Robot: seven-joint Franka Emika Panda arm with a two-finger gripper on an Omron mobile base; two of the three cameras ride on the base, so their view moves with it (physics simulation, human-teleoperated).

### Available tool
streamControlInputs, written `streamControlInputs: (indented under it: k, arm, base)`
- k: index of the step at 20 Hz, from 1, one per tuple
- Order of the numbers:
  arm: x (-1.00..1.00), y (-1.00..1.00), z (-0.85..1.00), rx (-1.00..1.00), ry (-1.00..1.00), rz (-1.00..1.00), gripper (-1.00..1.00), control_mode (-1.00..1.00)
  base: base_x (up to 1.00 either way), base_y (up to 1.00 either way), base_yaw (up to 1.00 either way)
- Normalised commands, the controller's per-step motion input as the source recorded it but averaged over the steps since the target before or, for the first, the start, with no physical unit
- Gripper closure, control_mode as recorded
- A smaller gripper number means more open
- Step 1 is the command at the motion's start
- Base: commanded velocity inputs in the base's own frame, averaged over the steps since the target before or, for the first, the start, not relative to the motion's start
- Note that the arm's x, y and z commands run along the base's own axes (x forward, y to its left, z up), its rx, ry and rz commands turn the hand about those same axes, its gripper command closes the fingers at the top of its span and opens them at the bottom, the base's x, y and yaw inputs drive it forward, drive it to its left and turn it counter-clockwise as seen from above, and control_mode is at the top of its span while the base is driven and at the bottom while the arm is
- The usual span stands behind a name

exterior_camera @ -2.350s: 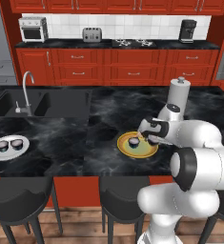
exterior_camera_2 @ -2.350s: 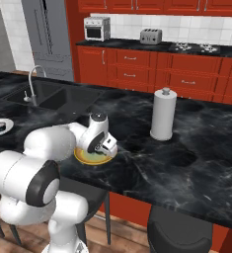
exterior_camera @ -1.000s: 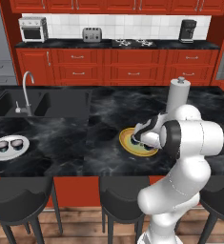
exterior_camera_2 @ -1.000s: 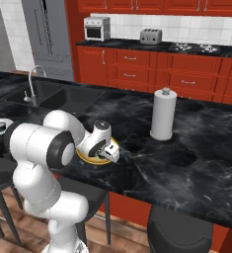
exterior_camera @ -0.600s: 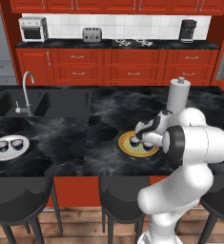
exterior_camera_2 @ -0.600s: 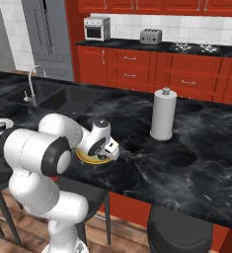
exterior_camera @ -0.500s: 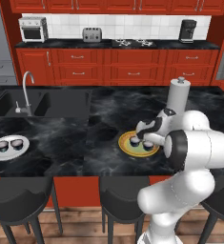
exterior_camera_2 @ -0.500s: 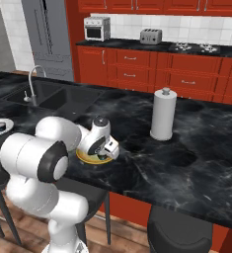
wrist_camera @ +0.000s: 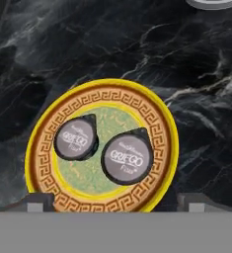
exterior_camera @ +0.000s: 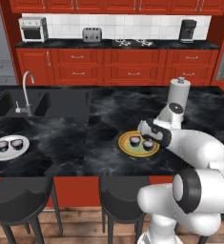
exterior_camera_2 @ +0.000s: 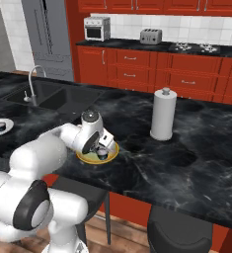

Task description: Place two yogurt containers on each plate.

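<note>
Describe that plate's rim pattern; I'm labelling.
Orange Greek-key band inside yellow edge on plate, clearest in hand view.

Light: even and bright, with no single source to be seen.
Shadows: soft, faint ones under the stools (exterior_camera: 23,205); almost none on the dark marbled surface (exterior_camera: 75,143).
Glare: a mild sheen on the robot arm (exterior_camera_2: 43,148), none elsewhere.
Sharpness: base views slightly soft and pixelated; the hand view crisper, lid lettering readable.
Distortion: none at the edges.
</note>
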Motion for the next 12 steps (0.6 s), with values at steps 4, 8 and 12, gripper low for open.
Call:
streamControlInputs:
  k: [4,8,12]
  arm:
    - [-0.52,0.29,0.73,-0.15,-0.20,0.00,-1.00,-1.00]
    - [-0.59,0.29,0.76,-0.15,-0.05,0.00,-1.00,-1.00]
    - [-0.75,0.06,0.94,-0.05,0.09,0.00,-1.00,-1.00]
  base:
    - [0.00,0.00,0.00]
    - [0.00,0.00,0.00]
    - [0.00,0.00,0.00]
